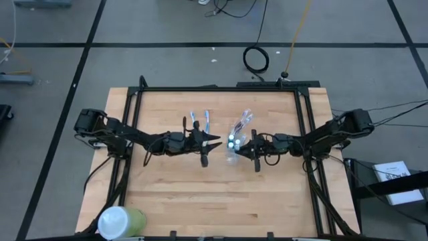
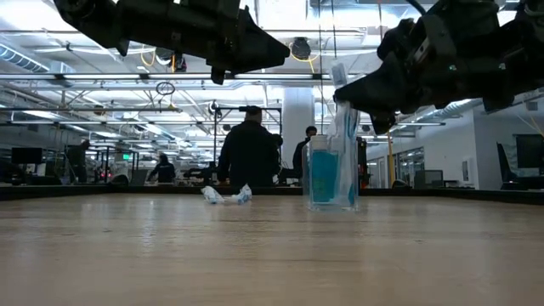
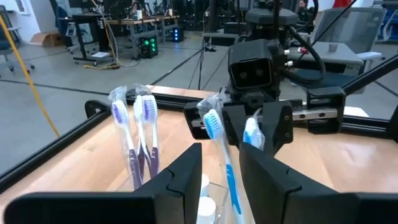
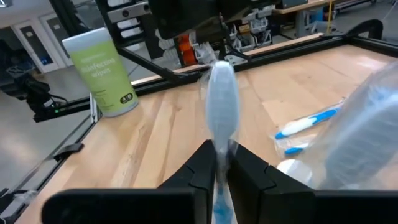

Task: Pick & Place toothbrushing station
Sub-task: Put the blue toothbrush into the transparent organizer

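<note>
Cup point(image 1: 233, 148) mid-table between both claws; 2 toothbrushes point(image 1: 199, 122) behind; container point(image 1: 121, 221) at front-left corner.

Toothbrush point(image 4: 219, 106) handle drops out of sight between the right jaws, head blurred up close. Clear cup point(image 3: 214, 202) cut off at the frame edge behind the left jaws.

right gripper point(image 4: 221, 163) pinching wrapped toothbrush point(image 4: 220, 106)
</note>
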Motion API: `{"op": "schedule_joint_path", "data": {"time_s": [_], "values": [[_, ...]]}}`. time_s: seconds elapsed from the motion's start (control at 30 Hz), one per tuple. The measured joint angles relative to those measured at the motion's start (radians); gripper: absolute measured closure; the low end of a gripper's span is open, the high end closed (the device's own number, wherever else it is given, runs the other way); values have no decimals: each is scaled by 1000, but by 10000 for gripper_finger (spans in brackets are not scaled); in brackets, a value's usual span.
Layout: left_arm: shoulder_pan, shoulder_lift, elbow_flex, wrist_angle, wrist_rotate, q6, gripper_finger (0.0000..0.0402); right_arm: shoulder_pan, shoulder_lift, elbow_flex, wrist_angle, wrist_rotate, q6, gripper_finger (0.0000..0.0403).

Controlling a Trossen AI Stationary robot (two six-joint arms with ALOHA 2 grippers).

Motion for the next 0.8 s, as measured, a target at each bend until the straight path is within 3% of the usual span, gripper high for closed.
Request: {"op": "schedule_joint_path", "data": {"time_s": [0.27, 0.6, 0.8], "values": [[0, 0, 0, -8, 0, -8, 286, -8, -58, -3, -35, -9, -17, 355], [0, 0, -1, -82, 1, -44, 286, -8, -186, -2, -157, -2, -92, 240], [0, 0, -1, -89, 1, -44, 286, -8, -235, -2, -201, -3, -116, 199]]}}
